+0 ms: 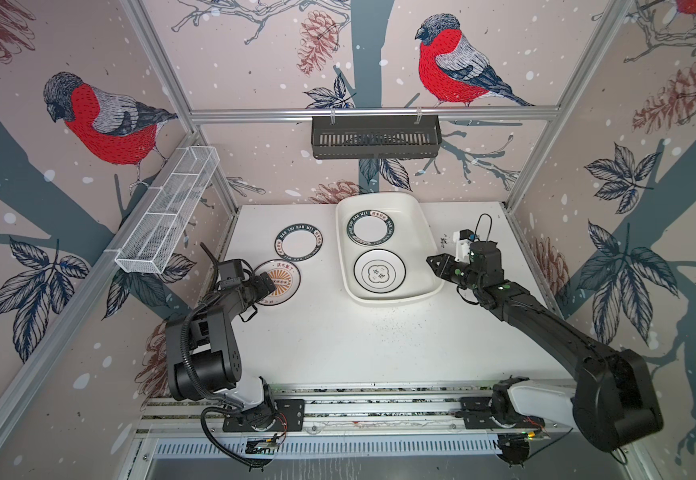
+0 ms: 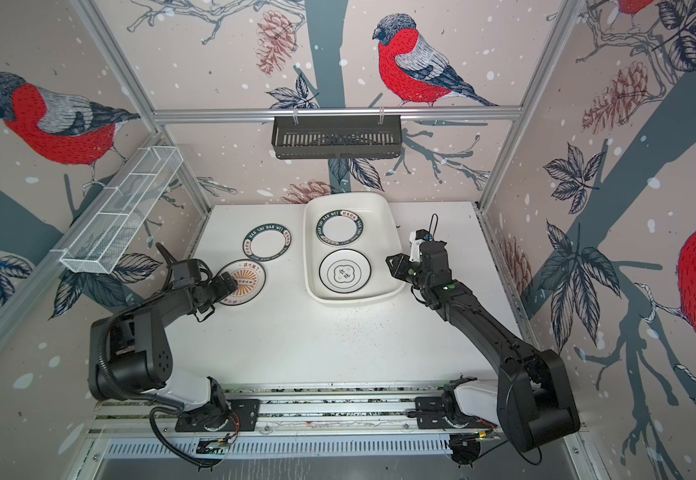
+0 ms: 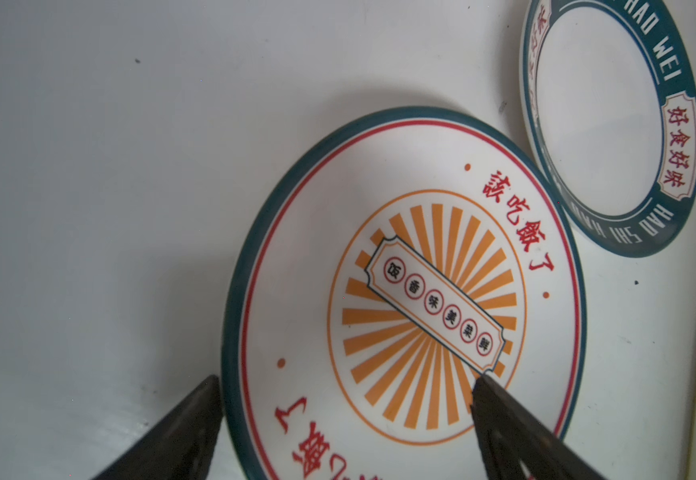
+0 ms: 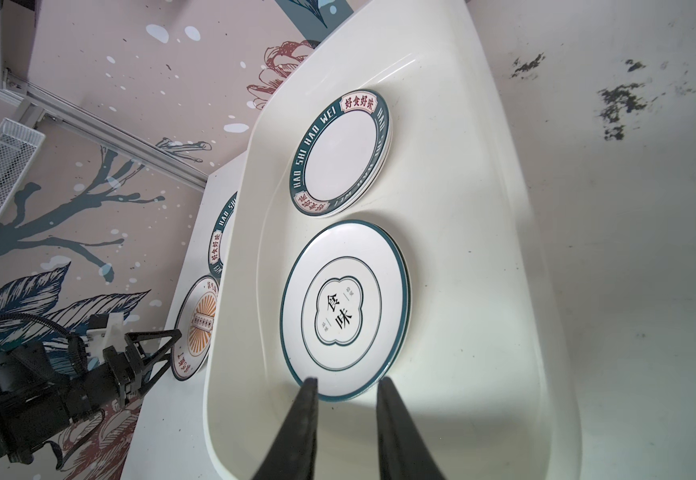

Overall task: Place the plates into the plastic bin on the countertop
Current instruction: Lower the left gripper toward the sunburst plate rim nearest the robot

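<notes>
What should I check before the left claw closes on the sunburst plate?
1. Left claw open wide: ok.
2. It straddles the rim of the sunburst plate, with one tip outside over the countertop and one over the plate's orange sunburst: ok.
3. Claw low enough to catch the rim: cannot tell.
4. Lettered plate apart from it: cannot tell, very close.
5. Right claw out of the plastic bin: ok. It hovers open, empty, over the bin's edge by the cloud plate.

The teal-rimmed plate (image 3: 604, 124) reads "HAO SHI HAO WEI" and "好食好味"; the sunburst plate (image 3: 404, 299) "該吃飯了"; the cloud-emblem plate (image 4: 344, 311) "食味".
</notes>
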{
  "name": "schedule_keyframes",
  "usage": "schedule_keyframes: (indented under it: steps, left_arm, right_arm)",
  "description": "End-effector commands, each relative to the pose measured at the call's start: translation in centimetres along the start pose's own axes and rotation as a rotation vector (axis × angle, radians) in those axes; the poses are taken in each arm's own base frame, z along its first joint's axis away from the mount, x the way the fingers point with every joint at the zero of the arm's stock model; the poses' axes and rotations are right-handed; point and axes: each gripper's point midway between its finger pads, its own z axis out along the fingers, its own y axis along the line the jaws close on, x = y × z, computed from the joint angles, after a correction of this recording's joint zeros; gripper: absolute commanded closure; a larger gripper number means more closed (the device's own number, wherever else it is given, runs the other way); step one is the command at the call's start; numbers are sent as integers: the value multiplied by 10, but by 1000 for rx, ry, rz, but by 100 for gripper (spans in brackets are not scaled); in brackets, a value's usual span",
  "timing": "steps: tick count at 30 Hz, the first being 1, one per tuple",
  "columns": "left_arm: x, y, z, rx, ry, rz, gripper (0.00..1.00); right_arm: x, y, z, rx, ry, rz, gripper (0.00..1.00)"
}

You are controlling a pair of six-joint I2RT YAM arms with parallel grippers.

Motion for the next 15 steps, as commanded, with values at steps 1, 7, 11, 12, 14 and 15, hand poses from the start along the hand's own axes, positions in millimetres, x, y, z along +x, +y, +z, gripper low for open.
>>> schedule_keyframes:
  steps: [1,7,11,12,14,15]
  left_arm:
    - [-18,-3,0,24,-60,21,7]
    - [-18,-9,8,78,-32,76,11]
    - [-17,-11,12,94,-14,93,13]
    - [-17,-12,12,102,-15,100,14]
    - [-17,-15,13,117,-14,113,14]
    - [-17,-18,13,134,-10,124,14]
  right_arm:
    - [-6,4,0,-19,-19,-4,73]
    - [-7,6,0,-25,-22,-1,73]
    - [-7,5,0,-22,-20,1,73]
    - [-7,6,0,-22,-20,1,73]
    - [-8,6,0,-20,-20,3,74]
    - [-7,5,0,-19,-19,4,74]
